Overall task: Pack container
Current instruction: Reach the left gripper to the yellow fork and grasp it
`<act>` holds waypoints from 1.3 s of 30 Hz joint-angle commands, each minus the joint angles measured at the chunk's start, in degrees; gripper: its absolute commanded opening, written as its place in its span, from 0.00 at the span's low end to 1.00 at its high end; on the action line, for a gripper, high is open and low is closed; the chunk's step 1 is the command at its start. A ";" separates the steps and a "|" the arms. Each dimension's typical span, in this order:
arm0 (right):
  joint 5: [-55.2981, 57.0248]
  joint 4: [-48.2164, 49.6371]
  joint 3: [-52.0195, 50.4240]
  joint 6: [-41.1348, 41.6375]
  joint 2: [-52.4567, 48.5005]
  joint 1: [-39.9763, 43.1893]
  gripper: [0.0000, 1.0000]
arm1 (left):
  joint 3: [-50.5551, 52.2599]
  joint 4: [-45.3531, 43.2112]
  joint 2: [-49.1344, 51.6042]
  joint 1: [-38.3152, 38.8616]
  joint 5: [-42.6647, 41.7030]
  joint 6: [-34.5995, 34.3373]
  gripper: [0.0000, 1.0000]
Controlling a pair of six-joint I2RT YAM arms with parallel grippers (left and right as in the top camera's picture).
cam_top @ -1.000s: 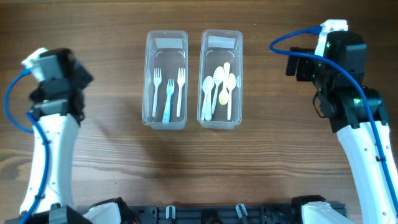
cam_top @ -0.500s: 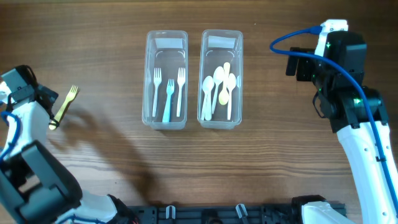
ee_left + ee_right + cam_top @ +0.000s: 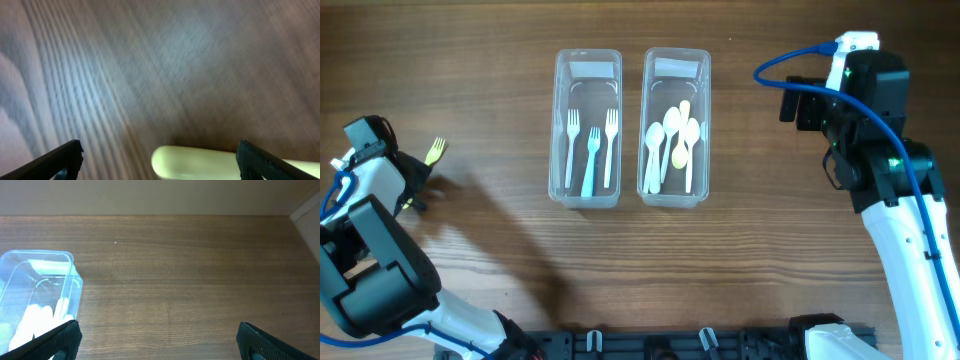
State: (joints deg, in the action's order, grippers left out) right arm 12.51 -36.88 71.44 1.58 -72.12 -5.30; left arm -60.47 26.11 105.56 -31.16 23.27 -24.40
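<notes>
A yellow plastic fork [image 3: 433, 152] lies on the table at the far left; only its tines show past my left arm. In the left wrist view its handle end [image 3: 200, 162] lies between the spread fingers of my left gripper [image 3: 160, 162], low over the wood, open. The left clear container [image 3: 587, 128] holds three forks. The right clear container [image 3: 676, 127] holds several white spoons; its corner shows in the right wrist view [image 3: 37, 287]. My right gripper [image 3: 157, 340] is open and empty above bare table, right of the containers.
The right arm [image 3: 865, 120] stands at the right side of the table. The left arm [image 3: 370, 230] covers the left edge. Bare wood lies in front of both containers.
My left arm has swung to the far left and lowered over the yellow fork, which came into view half a second ago. The right arm has not moved.
</notes>
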 commanded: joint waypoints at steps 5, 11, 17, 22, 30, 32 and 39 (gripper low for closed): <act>1.18 0.11 0.55 -0.52 -0.33 0.02 1.00 | 0.02 3.30 0.59 -0.24 -0.35 -2.03 1.00; 1.18 0.11 0.55 -0.52 -0.33 0.02 1.00 | 0.02 5.79 0.57 -0.17 -6.84 -3.34 1.00; 1.18 0.11 0.55 -0.52 -0.33 0.02 1.00 | 0.02 7.19 0.42 0.48 -8.48 -3.30 1.00; 1.18 0.11 0.55 -0.52 -0.33 0.02 1.00 | 0.02 7.85 -0.24 2.58 -8.46 -3.30 1.00; 1.18 0.11 0.55 -0.52 -0.33 0.02 1.00 | 0.00 7.98 -1.62 7.17 -3.45 -3.30 1.00; 1.18 0.11 0.55 -0.50 -0.33 0.02 1.00 | 0.02 7.98 -3.50 7.43 -0.28 -3.30 1.00; 1.18 0.11 0.55 -0.52 -0.33 0.02 1.00 | 0.02 8.07 -12.17 7.87 -2.03 -2.84 1.00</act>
State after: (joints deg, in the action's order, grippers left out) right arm 12.51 -36.88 71.44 1.58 -72.12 -5.30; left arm -60.58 34.13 99.09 -23.75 21.17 -27.33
